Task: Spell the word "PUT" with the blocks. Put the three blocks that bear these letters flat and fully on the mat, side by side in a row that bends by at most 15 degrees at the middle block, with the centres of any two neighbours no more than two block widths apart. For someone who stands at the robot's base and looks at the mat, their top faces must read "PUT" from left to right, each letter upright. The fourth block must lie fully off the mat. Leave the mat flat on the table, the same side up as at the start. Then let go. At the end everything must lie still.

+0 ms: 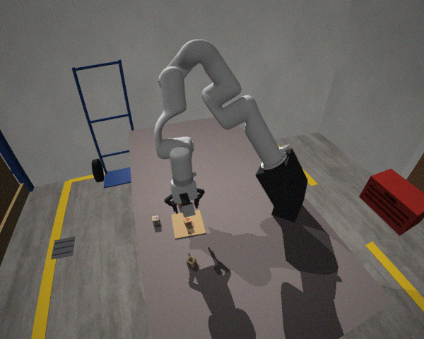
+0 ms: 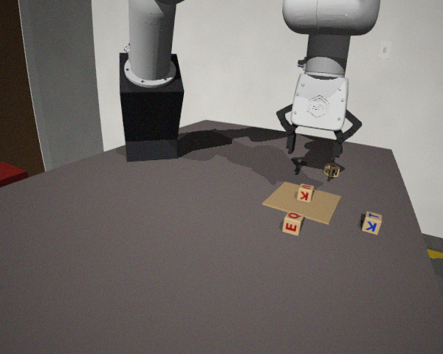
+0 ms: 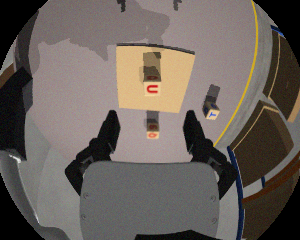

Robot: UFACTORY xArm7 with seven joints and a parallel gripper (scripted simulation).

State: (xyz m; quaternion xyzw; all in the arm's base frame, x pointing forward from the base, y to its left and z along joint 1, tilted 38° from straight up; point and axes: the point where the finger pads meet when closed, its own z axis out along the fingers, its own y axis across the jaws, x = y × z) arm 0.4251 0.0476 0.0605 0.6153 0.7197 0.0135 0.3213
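The U block (image 1: 187, 222) (image 2: 305, 193) (image 3: 152, 89) sits on the bare-wood-coloured mat (image 1: 179, 232) (image 2: 320, 207) (image 3: 130, 75), near its middle, red U on top. My gripper (image 1: 186, 209) (image 2: 314, 153) (image 3: 151, 118) is open and empty, raised well above the table. The P block (image 1: 191, 260) (image 2: 331, 170) lies off the mat in shadow, turned askew. The T block (image 1: 155, 220) (image 2: 371, 223) (image 3: 212, 112) lies off the mat, blue T up. The Q block (image 2: 292, 223) (image 3: 153, 134) lies just off another mat edge; in the top view the gripper mostly hides it.
The black robot pedestal (image 1: 285, 189) (image 2: 150, 122) stands at one side of the table. A blue hand cart (image 1: 117, 177) and a red cabinet (image 1: 396, 200) stand on the floor beyond the table edges. The arm's shadow falls across the table near the P block.
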